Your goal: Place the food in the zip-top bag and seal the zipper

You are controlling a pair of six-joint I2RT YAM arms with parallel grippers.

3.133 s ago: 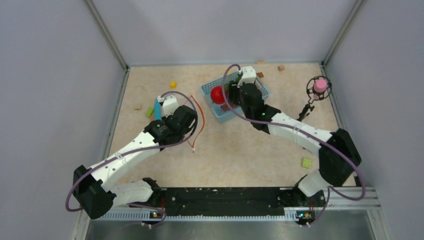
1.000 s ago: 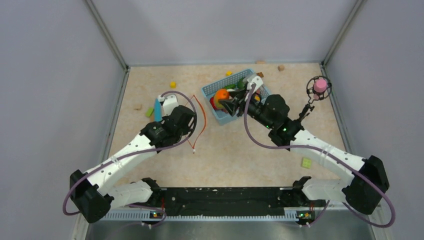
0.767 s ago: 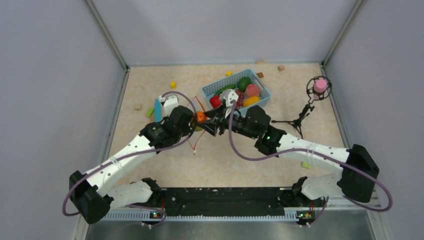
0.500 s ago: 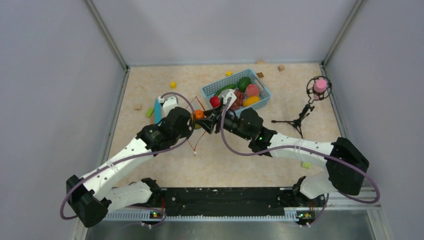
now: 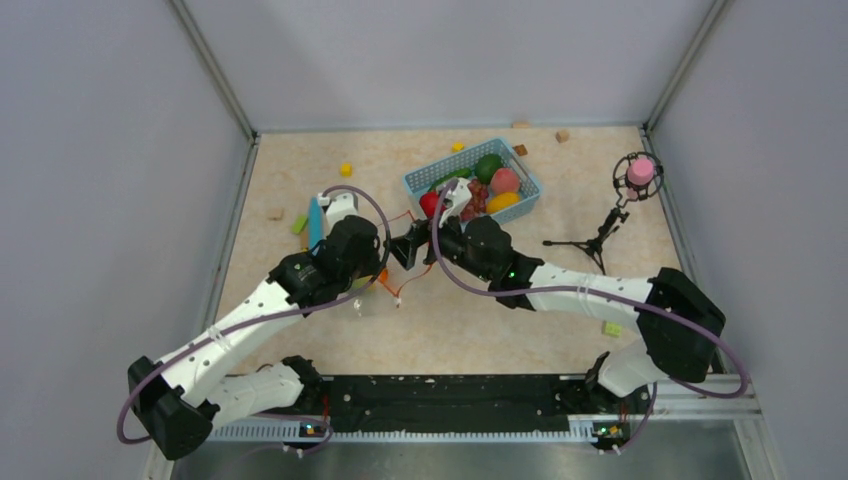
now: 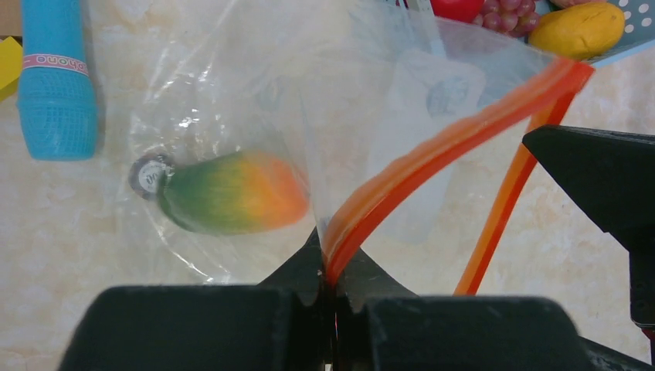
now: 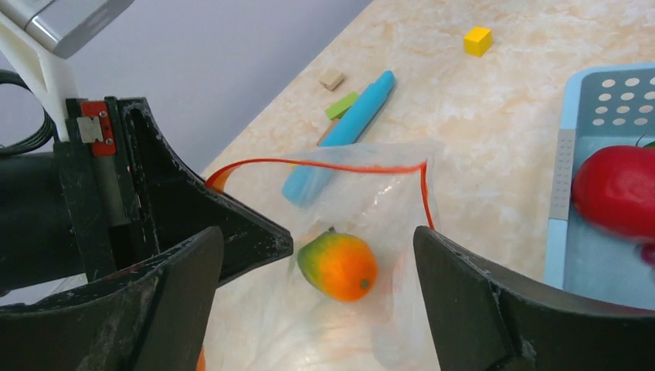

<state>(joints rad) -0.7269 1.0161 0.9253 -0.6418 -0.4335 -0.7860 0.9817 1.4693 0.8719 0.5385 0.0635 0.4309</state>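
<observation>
Right gripper (image 7: 318,232): jaws spread wide, gripping nothing, poised just over the mouth of the zip-top bag (image 7: 371,193). Left gripper (image 6: 328,272): clamped shut on the zipper (image 6: 456,141), lifting one lip so that the mouth gapes toward the right arm.

Inside the bag, clear of both grippers: one orange-and-green fruit (image 6: 232,192), lying on its side, long axis crosswise to the left jaws. Bag itself left of the middle of the tabletop (image 5: 480,320), between the two wrists, with a blue stick (image 6: 58,77) just beside it.

Rest of the food in the basket (image 7: 564,193), near the far edge at about mid-width: red tomato (image 7: 618,189), grapes (image 6: 506,11) and yellow mango (image 6: 579,29) among it.

Judged step: one piece bagged, next pick due. Turns on this: basket lies beyond and to the right of the open jaws, close to the bag's mouth, tomato nearest. Right arm the nearer and the only free one, left tied up holding the mouth open. Calls for a short swing over to the basket without brushing the raised strip.
</observation>
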